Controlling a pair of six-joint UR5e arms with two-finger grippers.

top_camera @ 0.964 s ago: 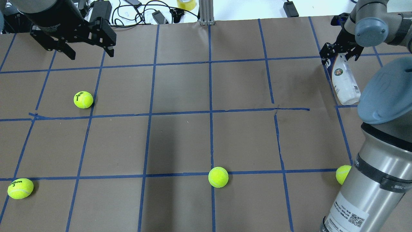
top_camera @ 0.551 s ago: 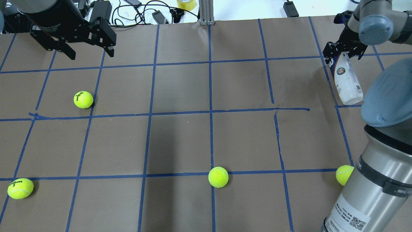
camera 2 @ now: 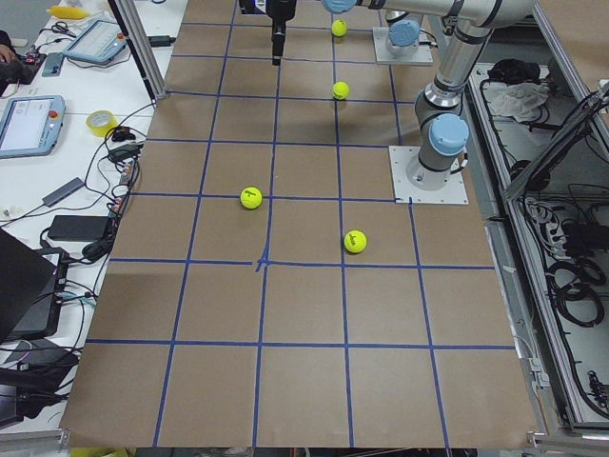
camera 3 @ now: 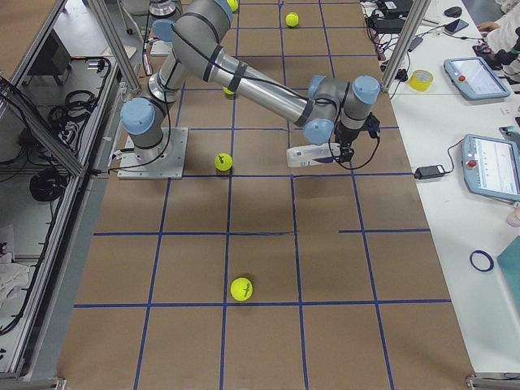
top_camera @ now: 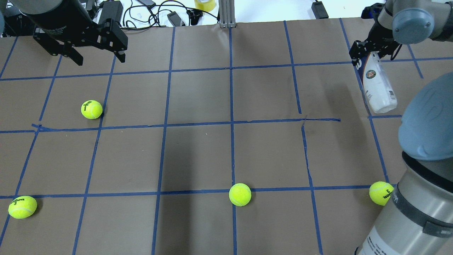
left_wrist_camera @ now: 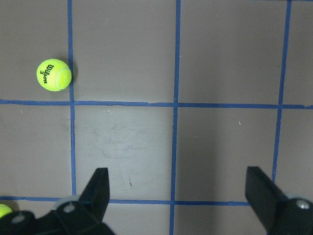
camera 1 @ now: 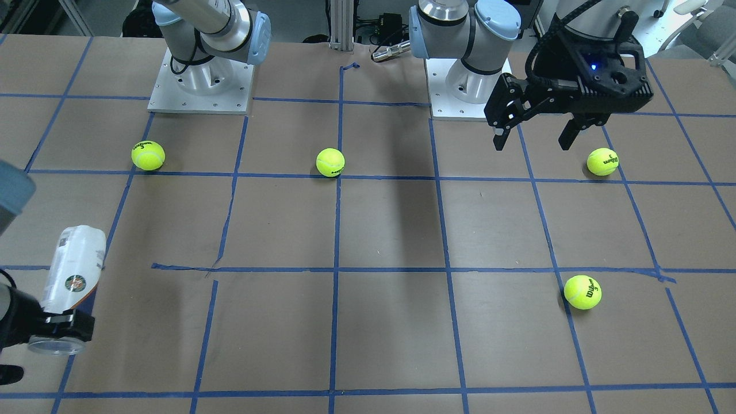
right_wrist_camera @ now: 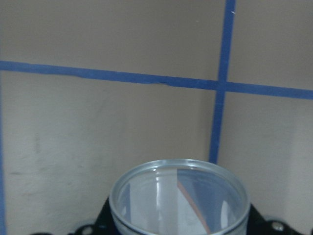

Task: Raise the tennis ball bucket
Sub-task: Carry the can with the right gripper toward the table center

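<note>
Two yellow-green felt tennis balls [top_camera: 91,109] lie on the brown, blue-taped table [top_camera: 198,99] beneath my left gripper [top_camera: 101,60]; two more lie off to its right.

- Tennis balls [top_camera: 91,109] [top_camera: 22,207] [top_camera: 240,194] [top_camera: 380,193]: 4, all loose on the bench [top_camera: 198,99].
- Tennis ball can [top_camera: 377,86]: 1.
- Robot arms: 2, i.e. left arm [camera 1: 460,26] and right arm [camera 1: 213,23].
- Claws: 2, i.e. left claw [top_camera: 101,60] and right claw [top_camera: 372,56].
- Yellow tape roll [top_camera: 205,4]: 1, off the bench.
- Handheld screens [camera 3: 467,77] [camera 3: 496,166]: 2, off the bench.
</note>
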